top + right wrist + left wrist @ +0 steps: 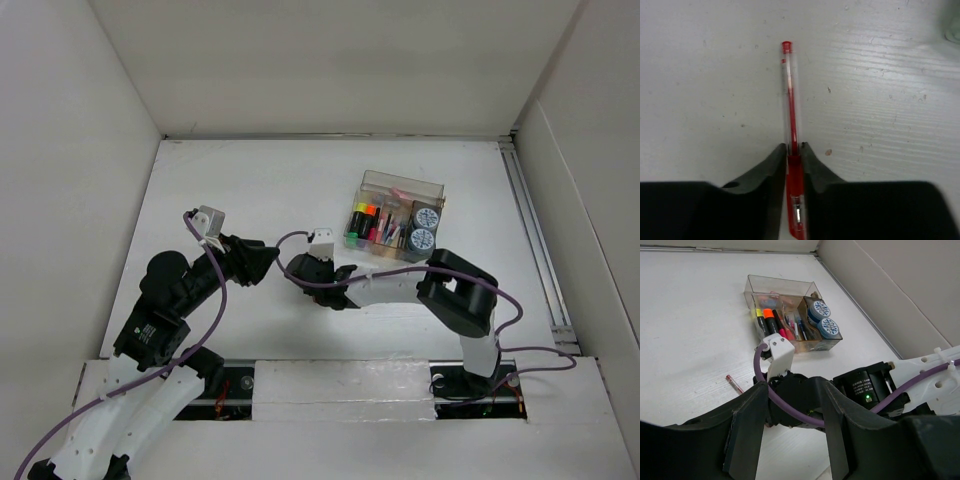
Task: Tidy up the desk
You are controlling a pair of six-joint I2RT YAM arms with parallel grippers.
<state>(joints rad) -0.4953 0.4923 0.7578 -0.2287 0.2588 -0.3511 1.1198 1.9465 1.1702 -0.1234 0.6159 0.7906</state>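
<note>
top external view: the left gripper [262,262] is held with jaws partly open, empty, above the desk [250,190] lying beneath both arms. at centre the red pen [789,95], flat on the desk, is pinched by the right gripper [794,147]. far right, the organizer [400,180] is largely filled; this pen is judged outstanding.

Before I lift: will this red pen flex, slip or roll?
The red pen looks like a thin rigid plastic tube, so probably stiff and light. Its smooth round barrel may roll on the desk if released. The right gripper pinches near the middle, so it could pivot.
</note>
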